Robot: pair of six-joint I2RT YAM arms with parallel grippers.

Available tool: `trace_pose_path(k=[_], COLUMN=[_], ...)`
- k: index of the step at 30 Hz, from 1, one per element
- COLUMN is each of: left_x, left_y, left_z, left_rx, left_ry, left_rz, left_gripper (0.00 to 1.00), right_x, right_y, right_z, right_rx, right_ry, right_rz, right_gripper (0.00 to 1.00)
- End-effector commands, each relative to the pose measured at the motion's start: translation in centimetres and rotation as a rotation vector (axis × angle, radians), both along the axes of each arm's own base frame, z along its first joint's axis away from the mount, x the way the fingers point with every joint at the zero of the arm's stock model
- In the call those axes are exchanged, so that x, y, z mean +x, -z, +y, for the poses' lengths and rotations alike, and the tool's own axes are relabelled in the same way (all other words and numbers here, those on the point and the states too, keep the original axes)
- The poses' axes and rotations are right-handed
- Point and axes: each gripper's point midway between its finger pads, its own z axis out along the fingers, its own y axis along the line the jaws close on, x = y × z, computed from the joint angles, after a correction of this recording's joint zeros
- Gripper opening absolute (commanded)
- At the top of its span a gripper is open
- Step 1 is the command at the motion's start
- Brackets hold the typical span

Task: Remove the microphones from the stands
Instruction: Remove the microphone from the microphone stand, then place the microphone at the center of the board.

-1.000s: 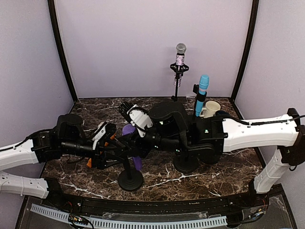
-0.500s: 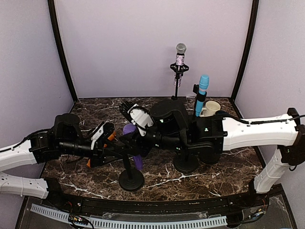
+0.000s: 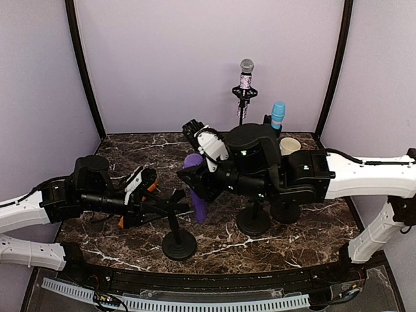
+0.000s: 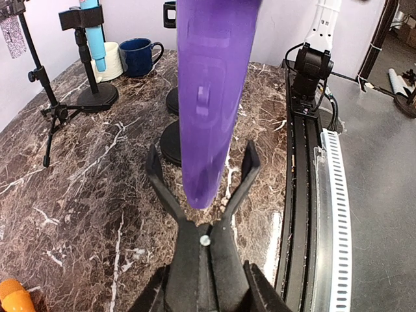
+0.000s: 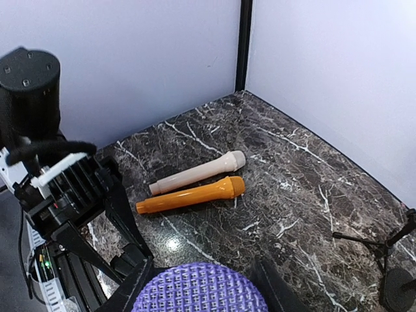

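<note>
Right gripper (image 5: 201, 287) jaws clamp the purple microphone (image 4: 211, 97) near its head, tail barely above the clip (image 4: 203, 224), left gripper (image 4: 207, 281) jaws clenched on it; pulling sideways now could snag a prong and tip the stand (image 3: 178, 245).

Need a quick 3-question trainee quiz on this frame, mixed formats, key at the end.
1. True or false: the left gripper holds the purple microphone.
2. How many microphones lie flat on the table? A) one B) two C) three
3. Fill in: the upright microphone beside the cream mug is coloured ____.
Key: 1 false, the right gripper holds it; the left gripper is on the stand. 2 B, the cream microphone and the orange microphone. 3 blue.
</note>
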Motion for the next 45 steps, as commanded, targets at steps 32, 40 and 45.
trace_pose_path(k=[32,40,45], left_x=[-0.4,-0.3,-0.4], left_y=[-2.9,-3.0,-3.0], left_z=[0.1,0.1,0.1], left_rx=[-0.096,-0.096,-0.098], left_ry=[-0.005,-0.008,-0.004], left_rz=[-0.030,-0.032,-0.028], left_gripper=[0.03,0.04,0.04], right_x=[14.6,15.9,16.9], right_y=[3.7,8.0,10.8], right_z=[3.7,7.0,9.0], right_rx=[0.407,0.511,0.479], right_ry=[0.272,0.298,0.321], right_rz=[0.497,0.699,0.754], right_gripper=[0.19,0.23,0.24])
